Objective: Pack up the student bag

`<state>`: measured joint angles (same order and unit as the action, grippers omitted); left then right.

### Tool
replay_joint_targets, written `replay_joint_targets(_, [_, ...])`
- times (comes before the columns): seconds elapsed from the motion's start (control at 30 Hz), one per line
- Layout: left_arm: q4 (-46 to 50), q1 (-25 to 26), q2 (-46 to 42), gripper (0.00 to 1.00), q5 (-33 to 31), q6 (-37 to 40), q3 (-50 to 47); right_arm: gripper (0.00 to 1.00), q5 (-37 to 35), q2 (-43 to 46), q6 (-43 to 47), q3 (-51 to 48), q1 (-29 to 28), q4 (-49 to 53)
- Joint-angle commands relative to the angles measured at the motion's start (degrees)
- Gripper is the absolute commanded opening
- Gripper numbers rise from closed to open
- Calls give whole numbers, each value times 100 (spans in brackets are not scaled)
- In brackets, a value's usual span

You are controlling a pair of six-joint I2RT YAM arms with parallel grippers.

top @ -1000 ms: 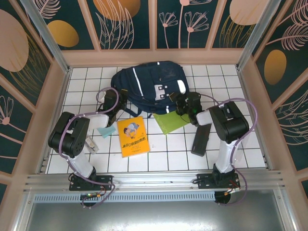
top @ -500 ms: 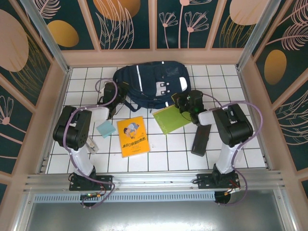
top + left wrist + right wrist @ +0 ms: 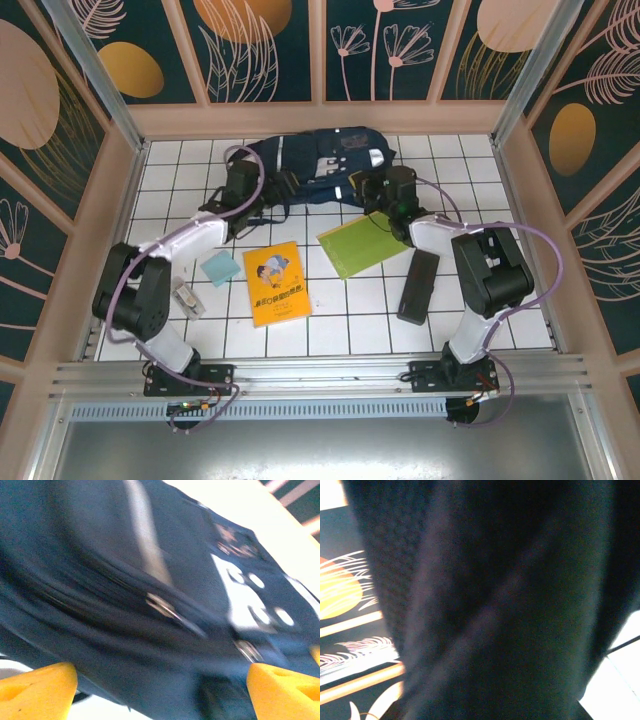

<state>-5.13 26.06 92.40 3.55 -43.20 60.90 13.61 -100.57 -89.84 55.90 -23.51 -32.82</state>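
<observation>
The student bag point(image 3: 318, 165), navy with white stripes and grey-white patches, stands tipped up on its edge at the back of the tiled floor. My left gripper point(image 3: 264, 188) is at its near left side and stands open. In the left wrist view its yellow fingertips point(image 3: 35, 690) sit far apart, and the student bag point(image 3: 150, 605) lies blurred just beyond them. My right gripper point(image 3: 366, 190) is at the bag's near right edge, shut on its fabric. Dark bag fabric point(image 3: 495, 610) covers the right wrist view and hides the fingers.
A yellow book point(image 3: 277, 283) lies at front centre, with a green notebook point(image 3: 358, 245) to its right. A black case point(image 3: 418, 286) lies further right. A pale blue pad point(image 3: 219, 268) and a small clear object point(image 3: 186, 298) lie on the left. Walls enclose the floor.
The bag has gone from lying flat to tipped up towards the back wall. Both arms reached further back. My left gripper opened; my right gripper shut.
</observation>
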Motion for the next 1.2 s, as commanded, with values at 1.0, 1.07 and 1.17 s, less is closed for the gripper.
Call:
replay_joint_targets(1.0, [-2244,697,1091,60,-967,2001,-256,0,43,-160,-691,715,-120,-546])
replay_joint_targets(1.07, [-2351,690,1221,55,-1077,2074,-222,0,102,-156,-758,654,-120,-656])
replay_joint_targets(1.17, [-2433,675,1346,51,-1209,2170,-167,0,202,-144,-822,595,-119,-757])
